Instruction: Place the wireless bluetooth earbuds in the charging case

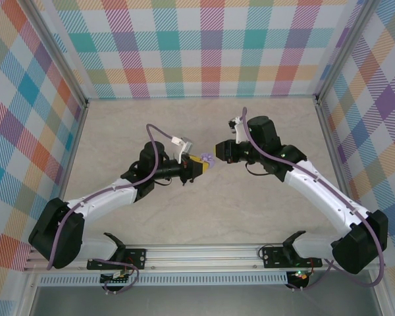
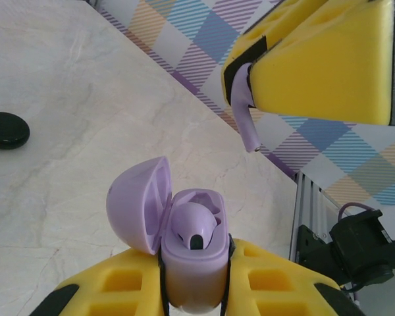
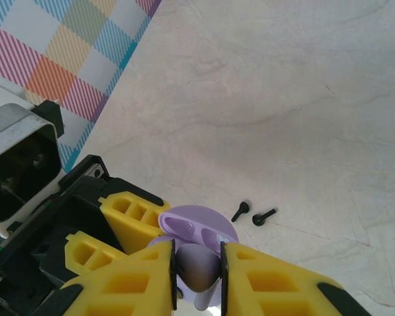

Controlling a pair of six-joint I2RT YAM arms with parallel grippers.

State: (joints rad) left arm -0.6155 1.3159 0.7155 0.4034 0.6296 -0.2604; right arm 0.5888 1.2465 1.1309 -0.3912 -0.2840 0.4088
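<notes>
My left gripper (image 2: 196,266) is shut on the base of a lavender charging case (image 2: 192,280), whose lid (image 2: 135,205) hangs open to the left. One lavender earbud (image 2: 195,227) sits in the case; the slot beside it looks vacant. Just above the case, my right gripper (image 3: 198,271) is shut on a second lavender earbud (image 3: 199,266), whose stem (image 2: 246,117) points down toward the case without touching it. Both grippers meet mid-table (image 1: 209,160) in the top view. Two tiny black earbuds (image 3: 241,210) (image 3: 264,216) lie loose on the table.
A round black disc (image 2: 6,130) lies on the marble table (image 1: 204,125) to the left in the left wrist view. Checkered walls enclose the table on three sides, and an aluminium rail (image 1: 204,253) runs along the near edge.
</notes>
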